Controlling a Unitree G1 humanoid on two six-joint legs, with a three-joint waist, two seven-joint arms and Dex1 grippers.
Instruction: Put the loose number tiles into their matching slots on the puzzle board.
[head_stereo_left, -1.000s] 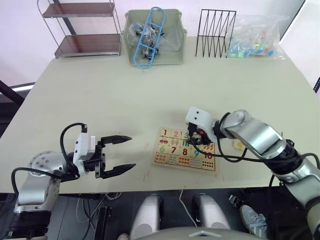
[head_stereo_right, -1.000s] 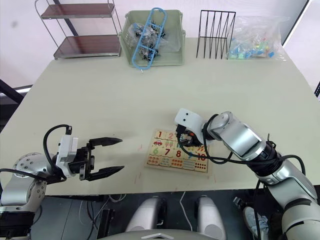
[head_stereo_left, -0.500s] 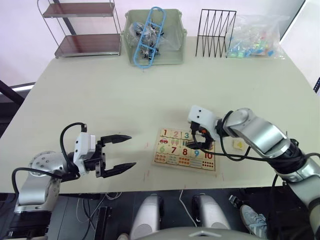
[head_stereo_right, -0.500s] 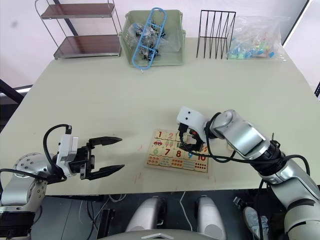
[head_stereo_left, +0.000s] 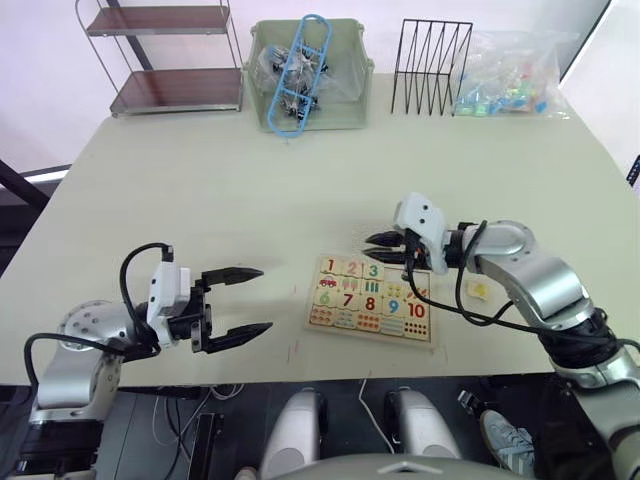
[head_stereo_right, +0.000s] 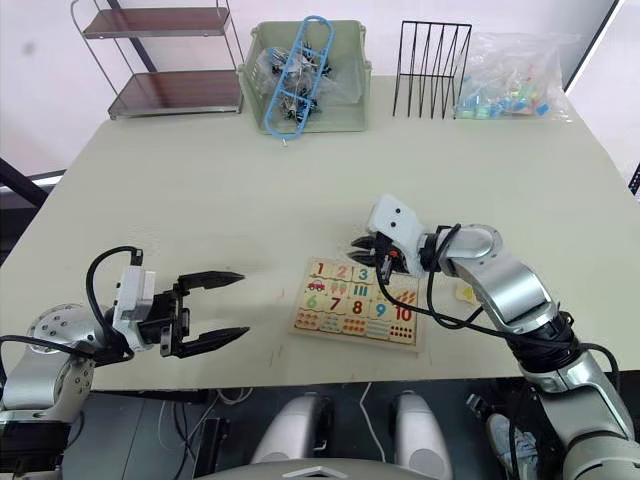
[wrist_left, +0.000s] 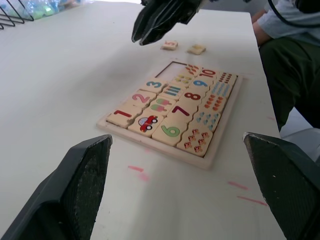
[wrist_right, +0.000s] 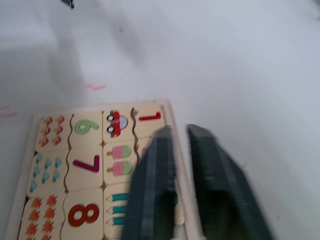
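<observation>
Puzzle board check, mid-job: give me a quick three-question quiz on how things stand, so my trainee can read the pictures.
1. True or false: the tile with digit 3 already sits in the puzzle board, in the same row as 1 and 2.
2. How many loose number tiles lie on the table beyond the board in the left wrist view? A one, B two, C four.
3. Fill in: the left pincer is ___ and holds nothing.

Key: 1 true; 2 B; 3 open.
</observation>
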